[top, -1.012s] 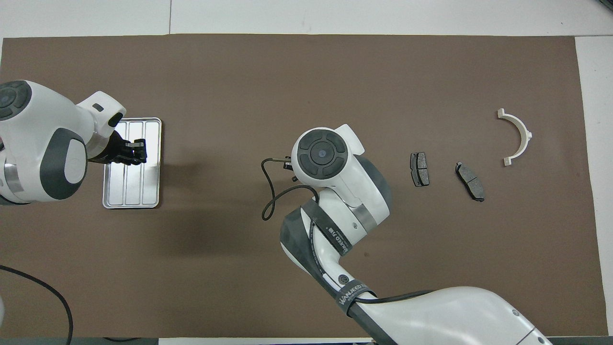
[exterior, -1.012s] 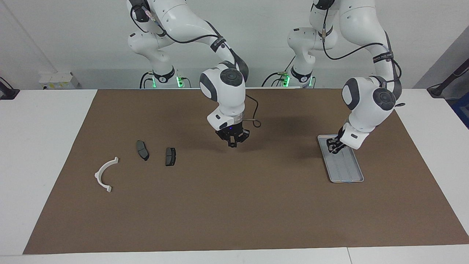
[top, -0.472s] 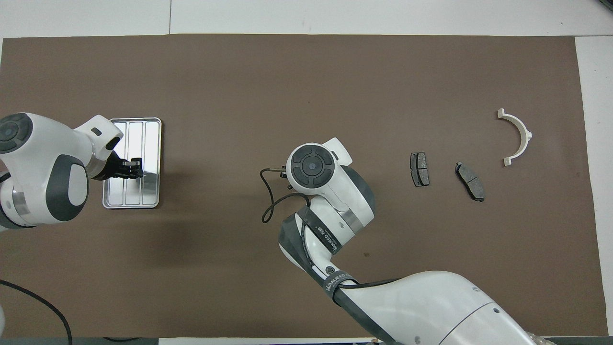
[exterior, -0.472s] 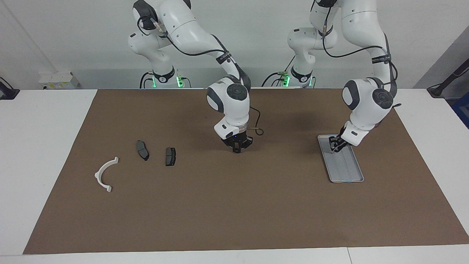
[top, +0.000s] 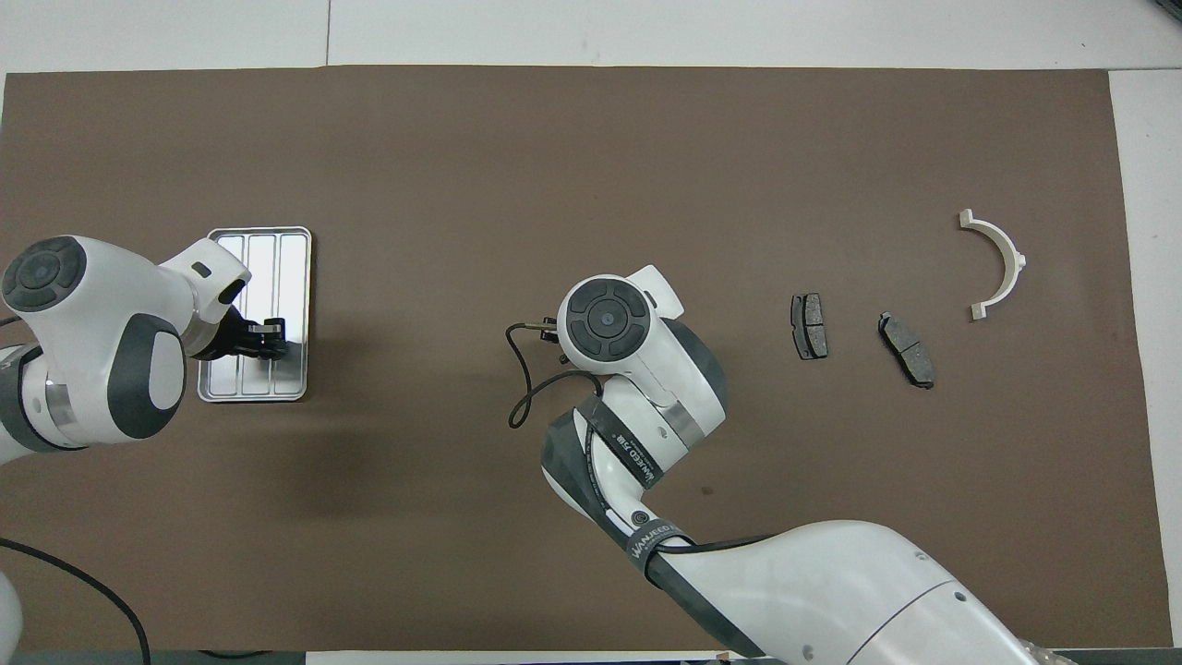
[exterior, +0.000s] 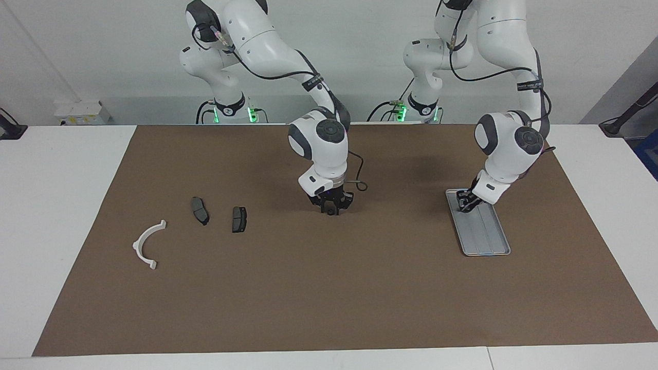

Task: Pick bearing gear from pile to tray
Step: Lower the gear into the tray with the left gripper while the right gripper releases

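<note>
Bearing gear is too small to pick out for certain; a dark speck [exterior: 337, 211] lies on the mat [exterior: 329, 298] right at the tips of the right gripper [exterior: 331, 207], and I cannot tell whether it is the gear or part of the fingers. That gripper points straight down, low over the middle of the mat, between the pile and the tray. Its fingers are apart; I cannot tell whether they touch the mat. In the overhead view its own wrist hides it.

The pile lies toward the right arm's end of the table [exterior: 51, 231]. Two dark plates lie flat on the mat, near each other but apart: one [exterior: 239, 219] [top: 809, 326] closest to the right gripper, the other [exterior: 200, 210] [top: 906, 348] just past it. A white bracket [exterior: 136, 246] [top: 1014, 261] lies outermost, a little farther from the robots than the plates.

The tray [exterior: 488, 236] [top: 295, 277] sits toward the left arm's end, its long side running away from the robots. The left gripper [exterior: 465, 204] [top: 272, 334] hangs low over the tray's end nearer the robots, pointing straight down. I cannot tell whether its fingers are apart or together, or whether they hold anything.
</note>
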You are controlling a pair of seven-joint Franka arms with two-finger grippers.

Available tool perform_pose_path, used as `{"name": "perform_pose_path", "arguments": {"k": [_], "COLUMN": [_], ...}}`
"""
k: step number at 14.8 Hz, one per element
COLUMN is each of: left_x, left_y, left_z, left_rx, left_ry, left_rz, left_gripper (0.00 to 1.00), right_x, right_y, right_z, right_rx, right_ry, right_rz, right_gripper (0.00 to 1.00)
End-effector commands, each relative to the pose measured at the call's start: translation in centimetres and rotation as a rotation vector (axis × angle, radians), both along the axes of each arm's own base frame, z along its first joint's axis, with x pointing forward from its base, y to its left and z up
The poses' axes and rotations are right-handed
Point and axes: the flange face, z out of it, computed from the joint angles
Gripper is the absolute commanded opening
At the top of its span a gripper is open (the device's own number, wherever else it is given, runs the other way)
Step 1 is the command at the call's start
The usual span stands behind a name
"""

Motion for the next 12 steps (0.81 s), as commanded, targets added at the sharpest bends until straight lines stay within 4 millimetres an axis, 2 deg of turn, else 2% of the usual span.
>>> {"name": "perform_pose_path", "arguments": {"k": [1,2,4,6,7,9,12], "left_x": [-1.4,-1.4,-1.4,-1.2,-1.1,-0.5,1.4], "left_y": [0.0,-0.1,0.0,-0.1,0.0,0.0,0.0], "left_z": [0.2,0.1,0.2,0.5,0.5,1.2,4.0], "left_rx": [0.007,0.007,0.006,0.006,0.006,0.006,0.003], "left_ry": [-0.025,-0.025,-0.026,-0.031,-0.031,-0.037,-0.044], "left_rz": [0.004,0.004,0.004,-0.001,-0.002,-0.004,0.008], "left_gripper": [0.16,0.21,0.46,0.58,0.59,0.6,0.6], "right_x": [2.3,3.4,5.9,8.5,9.3,11.0,12.2], "right_y": [-2.3,-3.8,-8.1,-12.8,-14.7,-19.9,-27.2], "right_z": [2.7,3.4,5.2,6.2,6.5,6.6,7.7], "right_rx": [0.018,0.019,0.018,0.011,0.001,-0.021,-0.054], "right_ry": [-0.038,-0.049,-0.077,-0.096,-0.102,-0.094,-0.04], "right_rz": [-0.023,-0.006,0.052,0.135,0.178,0.247,0.352], "right_gripper": [0.99,0.99,0.99,0.99,0.99,0.99,0.99]}}
